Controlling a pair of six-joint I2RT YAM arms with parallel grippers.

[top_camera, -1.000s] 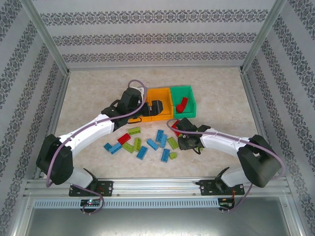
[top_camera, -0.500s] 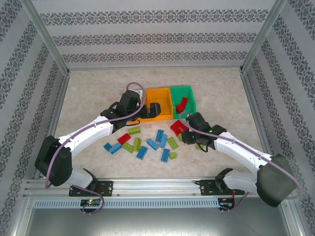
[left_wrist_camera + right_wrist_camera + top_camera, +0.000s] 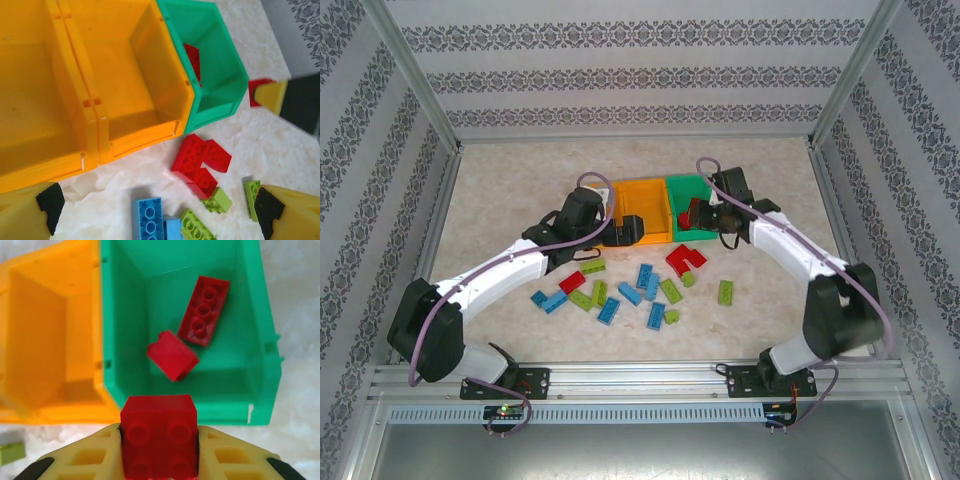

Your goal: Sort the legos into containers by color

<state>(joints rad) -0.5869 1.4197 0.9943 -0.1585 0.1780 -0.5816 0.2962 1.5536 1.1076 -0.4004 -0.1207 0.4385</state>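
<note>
We judge that the step in hand is the delivery of one red piece. The right gripper point(image 3: 159, 460) is closed on a red brick point(image 3: 158, 426), studs facing up, and it hangs over the green bin point(image 3: 122, 315), the right one of the row. Two red bricks point(image 3: 204, 310) lie already on the floor of this bin, so red goes here.

The left gripper point(image 3: 160, 205) stands wide open and holds nothing. It hovers just near of the orange bins point(image 3: 95, 100), which look empty from its wrist camera.

The other legos point(image 3: 620, 290) – blue, lime and a few red – lie scattered on the table point(image 3: 500, 190), near of the bins and between the two arms.

The next move calls for little, we think: the held brick is already over the opening, so just open the jaws and let it fall. If released earlier, it could have hit the rim and bounced back onto the table.
</note>
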